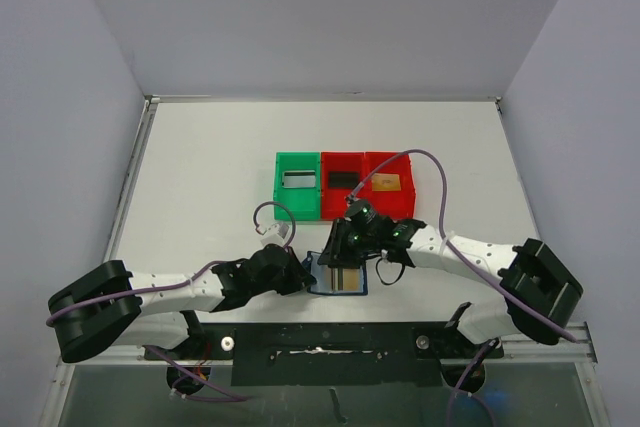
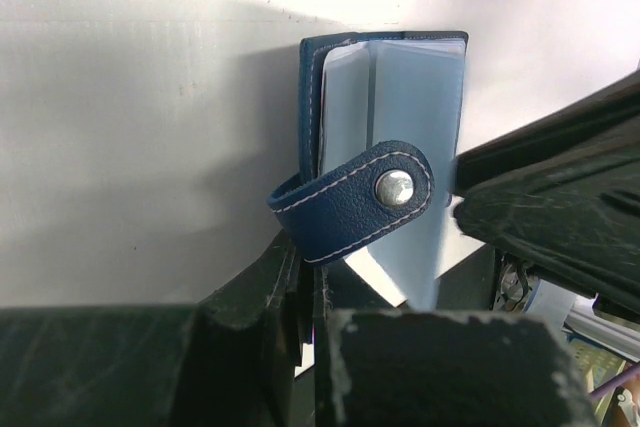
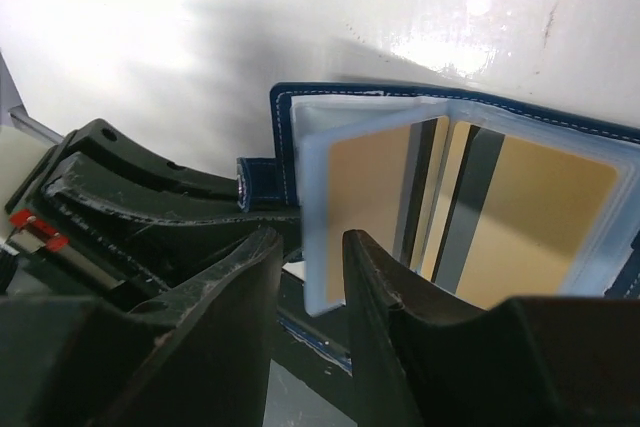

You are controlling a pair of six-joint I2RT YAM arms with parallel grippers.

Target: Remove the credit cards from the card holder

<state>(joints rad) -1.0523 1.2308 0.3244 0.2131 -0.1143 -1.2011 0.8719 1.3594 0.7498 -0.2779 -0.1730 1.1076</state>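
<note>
The dark blue card holder [image 1: 340,277] lies open near the table's front edge, between both grippers. My left gripper [image 1: 300,275] is shut on its left cover; in the left wrist view the jaws [image 2: 305,257] pinch the blue cover just under the snap strap [image 2: 360,202]. My right gripper [image 3: 312,247] is open and straddles the edge of a blue-grey pocket sleeve [image 3: 318,247] with a tan credit card [image 3: 365,192] in it. A second tan card [image 3: 545,217] with a dark stripe lies in the neighbouring pocket.
A green bin [image 1: 280,192] with a greyish card [image 1: 298,179] stands behind the holder. Two red bins [image 1: 327,192] beside it hold a black card [image 1: 343,179] and a tan card [image 1: 388,183]. A purple cable loops over the right bin.
</note>
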